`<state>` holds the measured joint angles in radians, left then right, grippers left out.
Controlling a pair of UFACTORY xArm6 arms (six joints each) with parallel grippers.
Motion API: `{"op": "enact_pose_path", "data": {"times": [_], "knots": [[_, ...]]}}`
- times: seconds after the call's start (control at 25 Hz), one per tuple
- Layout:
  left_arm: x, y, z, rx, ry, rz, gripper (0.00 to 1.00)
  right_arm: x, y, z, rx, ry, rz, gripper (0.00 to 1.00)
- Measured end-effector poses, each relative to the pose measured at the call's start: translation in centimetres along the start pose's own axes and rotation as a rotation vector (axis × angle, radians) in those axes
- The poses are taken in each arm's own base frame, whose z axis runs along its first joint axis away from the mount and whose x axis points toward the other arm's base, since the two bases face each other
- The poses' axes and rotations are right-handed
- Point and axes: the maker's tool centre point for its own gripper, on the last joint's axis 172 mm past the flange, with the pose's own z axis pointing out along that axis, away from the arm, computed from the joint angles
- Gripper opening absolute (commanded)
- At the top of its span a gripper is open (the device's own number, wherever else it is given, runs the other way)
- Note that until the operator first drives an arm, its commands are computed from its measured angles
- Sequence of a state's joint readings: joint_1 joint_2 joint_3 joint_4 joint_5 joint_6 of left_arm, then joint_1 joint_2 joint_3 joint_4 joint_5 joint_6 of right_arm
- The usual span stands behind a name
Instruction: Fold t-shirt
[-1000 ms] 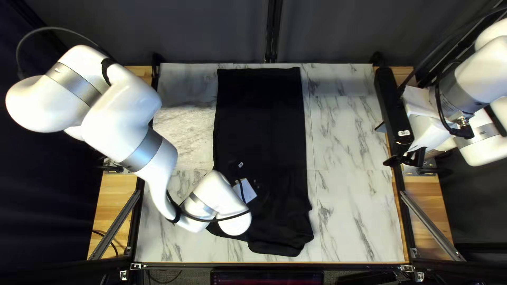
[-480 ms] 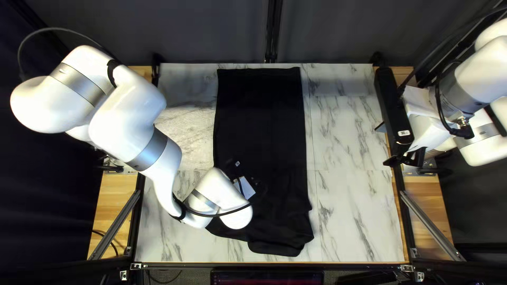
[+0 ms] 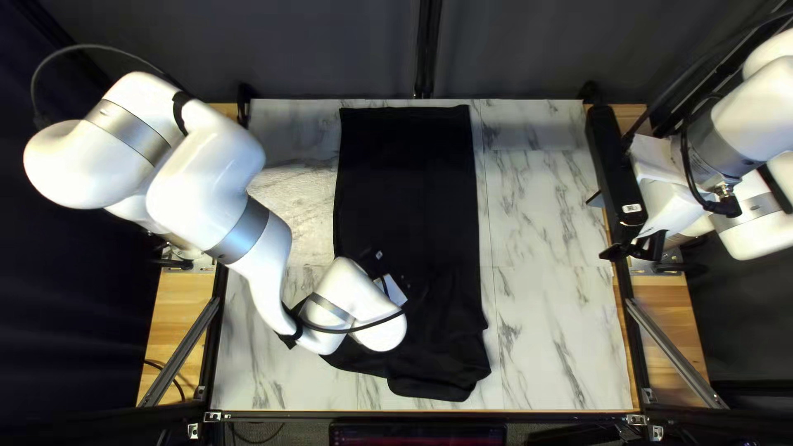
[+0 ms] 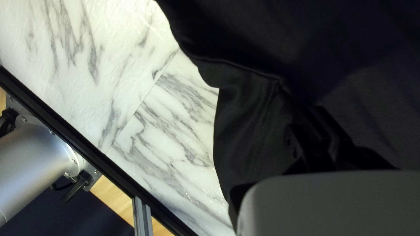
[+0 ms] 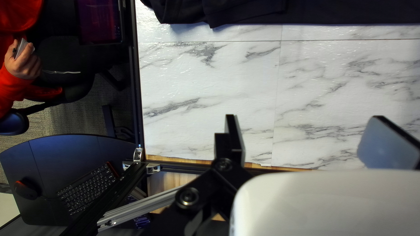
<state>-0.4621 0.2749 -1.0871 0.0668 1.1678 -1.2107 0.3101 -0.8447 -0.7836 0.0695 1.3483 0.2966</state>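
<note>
The marbled table (image 3: 549,231) (grey-veined) stands before a dark curtain (image 3: 330,54).

This looks like a robotics lab: one white robot arm (image 3: 206,177) stands at the left edge of the desk (image 3: 553,347), another (image 3: 764,107) at its right edge, with a dark curtain (image 3: 330,49) behind the far edge. Past the near edge are a screen (image 5: 98,22), carpet (image 5: 65,118) and a person's hand (image 5: 22,61) in a red sleeve (image 5: 13,89); off the near right corner, a keyboard (image 5: 87,188) and mouse (image 5: 26,190).
</note>
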Motion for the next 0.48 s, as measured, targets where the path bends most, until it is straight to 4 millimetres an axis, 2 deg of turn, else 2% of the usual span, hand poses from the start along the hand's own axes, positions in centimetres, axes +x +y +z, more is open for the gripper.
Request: {"op": "enact_pose_path", "data": {"times": [0.28, 0.48], "knots": [[0.7, -1.2, -4.0, 0.021, 0.045, 0.016, 0.01, 0.0, 0.0, 0.0, 0.000, 0.000, 0.000, 1.00], [1.2, -1.7, -5.7, 0.040, 0.071, 0.029, 0.03, 0.0, 0.0, 0.0, 0.000, 0.000, 0.000, 1.00]]}}
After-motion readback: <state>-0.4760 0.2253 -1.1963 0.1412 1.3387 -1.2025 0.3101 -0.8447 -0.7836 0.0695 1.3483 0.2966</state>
